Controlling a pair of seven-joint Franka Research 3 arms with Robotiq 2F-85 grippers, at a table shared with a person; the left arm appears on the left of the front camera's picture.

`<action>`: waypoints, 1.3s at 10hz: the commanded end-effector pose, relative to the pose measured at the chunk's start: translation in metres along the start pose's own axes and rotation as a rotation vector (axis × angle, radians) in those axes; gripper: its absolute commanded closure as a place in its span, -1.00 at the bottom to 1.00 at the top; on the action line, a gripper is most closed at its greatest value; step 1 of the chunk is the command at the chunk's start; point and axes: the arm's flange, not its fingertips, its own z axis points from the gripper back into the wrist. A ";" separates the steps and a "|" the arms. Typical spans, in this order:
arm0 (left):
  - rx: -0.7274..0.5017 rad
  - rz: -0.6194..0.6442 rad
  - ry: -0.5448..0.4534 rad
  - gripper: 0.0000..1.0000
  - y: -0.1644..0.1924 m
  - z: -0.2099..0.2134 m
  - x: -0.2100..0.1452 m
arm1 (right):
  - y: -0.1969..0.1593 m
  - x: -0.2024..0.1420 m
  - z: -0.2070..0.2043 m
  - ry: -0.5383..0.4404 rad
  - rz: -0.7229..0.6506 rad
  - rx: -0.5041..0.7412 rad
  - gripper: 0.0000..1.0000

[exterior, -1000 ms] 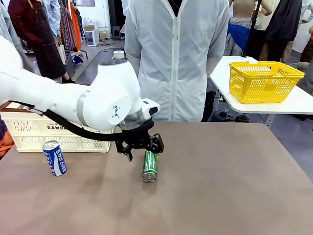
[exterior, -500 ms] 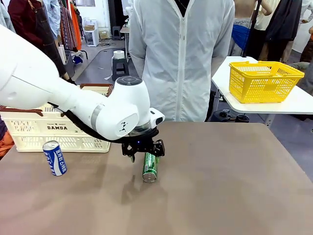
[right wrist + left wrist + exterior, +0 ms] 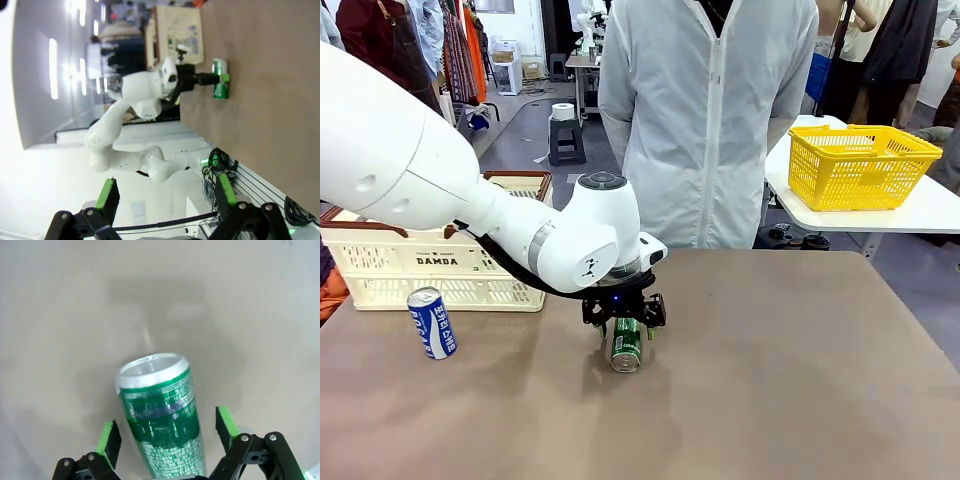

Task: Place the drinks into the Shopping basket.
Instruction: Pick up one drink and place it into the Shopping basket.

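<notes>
Since the earlier frames the left arm has swung toward the centre of the front view and lowered, so the left gripper (image 3: 625, 322) now sits directly over the green can (image 3: 626, 342), where before it hung up and to the left of it. That can lies on its side on the brown table (image 3: 800, 380), just below centre of the frame, its silver end facing the camera. In the left wrist view the green can (image 3: 162, 415) runs up from the bottom edge between the spread green pads (image 3: 109, 439), with a gap on each side; neither pad touches it. The blue can (image 3: 431, 322) stands tilted at the left of the front view, just below the Shopping basket (image 3: 440, 262), which sits at the table's far left edge. In the right wrist view the right gripper (image 3: 165, 195) has its fingers spread wide and holds nothing.
</notes>
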 end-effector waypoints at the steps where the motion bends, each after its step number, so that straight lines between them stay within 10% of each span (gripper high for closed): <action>1: 0.028 0.036 -0.048 -1.00 -0.007 -0.001 0.005 | 0.005 0.000 0.003 0.009 -0.014 -0.005 -1.00; 2: 0.027 0.028 -0.062 -0.36 -0.006 0.000 0.005 | 0.005 0.000 0.003 0.009 -0.014 -0.005 -1.00; 3: 0.034 0.033 -0.064 0.84 -0.006 0.001 0.005 | 0.005 0.000 0.003 0.009 -0.014 -0.005 -1.00; 10: 0.038 0.011 -0.043 1.00 0.000 0.018 0.001 | 0.005 0.000 0.003 0.009 -0.014 -0.005 -1.00; 13: 0.046 -0.023 -0.010 1.00 -0.010 0.141 -0.021 | 0.005 0.000 0.003 0.009 -0.014 -0.005 -1.00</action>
